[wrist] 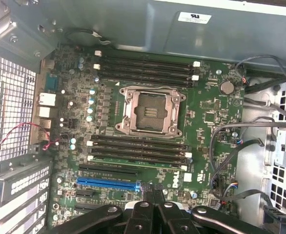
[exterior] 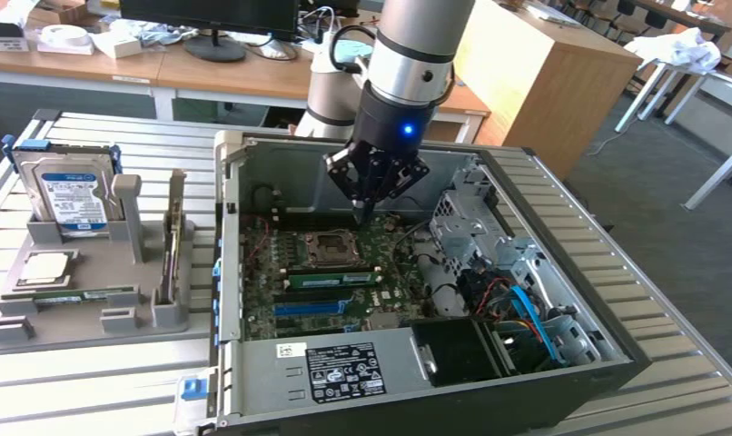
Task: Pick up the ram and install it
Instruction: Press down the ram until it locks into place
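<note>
Slatted metal table (exterior: 87, 381) carries everything here, with office desks (exterior: 123, 73) well behind it. Nearest the exterior camera is the open computer case (exterior: 499, 400), lying on its side, a labelled power supply (exterior: 341, 371) along its near edge.

Inside the case lies the motherboard (wrist: 216, 112). Its CPU socket (wrist: 150, 109) is empty, with banks of dark memory slots on 2 sides of it. 1 ram (exterior: 330, 273), green with a white sticker, stands in a slot just beside the socket on the near side. Blue and black cables (exterior: 529, 309) and a perforated drive cage fill the case toward the exterior view's right.

Above the near-side memory slots hangs the gripper (exterior: 369, 211), fingers clenched together and grasping nothing, clear of the board.

The work looks close to done, at the seating stage. To do that well, any push should land on the stick's top edge, straight down and evenly along its length, with both end latches checked. A slanted push could bend the board or leave 1 end high. I cannot tell whether the latches have closed.

Toward the exterior view's left sits a grey holder tray (exterior: 51, 331). In it, near to far: a 2nd ram (exterior: 69, 295) lying flat in a groove, a square silver CPU chip (exterior: 45, 266), and a hard drive (exterior: 69, 191) standing upright.
</note>
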`<state>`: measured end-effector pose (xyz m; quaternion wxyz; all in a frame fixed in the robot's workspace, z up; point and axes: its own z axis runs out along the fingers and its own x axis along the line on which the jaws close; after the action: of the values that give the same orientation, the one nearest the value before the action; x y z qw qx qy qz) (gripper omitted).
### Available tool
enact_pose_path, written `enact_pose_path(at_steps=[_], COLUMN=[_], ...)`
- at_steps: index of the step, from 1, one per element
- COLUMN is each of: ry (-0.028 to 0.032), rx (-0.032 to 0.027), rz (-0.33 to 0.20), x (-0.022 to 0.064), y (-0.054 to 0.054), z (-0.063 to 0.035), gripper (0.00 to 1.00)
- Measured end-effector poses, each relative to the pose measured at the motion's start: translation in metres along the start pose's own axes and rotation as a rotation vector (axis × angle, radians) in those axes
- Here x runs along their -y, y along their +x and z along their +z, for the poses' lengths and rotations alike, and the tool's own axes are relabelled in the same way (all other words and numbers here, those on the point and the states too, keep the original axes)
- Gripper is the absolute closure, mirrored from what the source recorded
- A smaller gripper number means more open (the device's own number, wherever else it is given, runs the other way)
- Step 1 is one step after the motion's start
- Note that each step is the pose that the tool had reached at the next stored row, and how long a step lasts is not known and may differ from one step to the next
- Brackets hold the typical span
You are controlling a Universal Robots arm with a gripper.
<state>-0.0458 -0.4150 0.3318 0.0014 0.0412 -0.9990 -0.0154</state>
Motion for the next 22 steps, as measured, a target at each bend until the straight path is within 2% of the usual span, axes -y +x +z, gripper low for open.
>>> enact_pose_path(at_steps=[5,22], ry=[-0.0002,-0.0003], rx=[-0.0016,-0.0009], rz=[0.009,0.039], x=[0.0,-0.0001], y=[0.0,0.0], z=[0.0,0.0], gripper=[0.9,0.9])
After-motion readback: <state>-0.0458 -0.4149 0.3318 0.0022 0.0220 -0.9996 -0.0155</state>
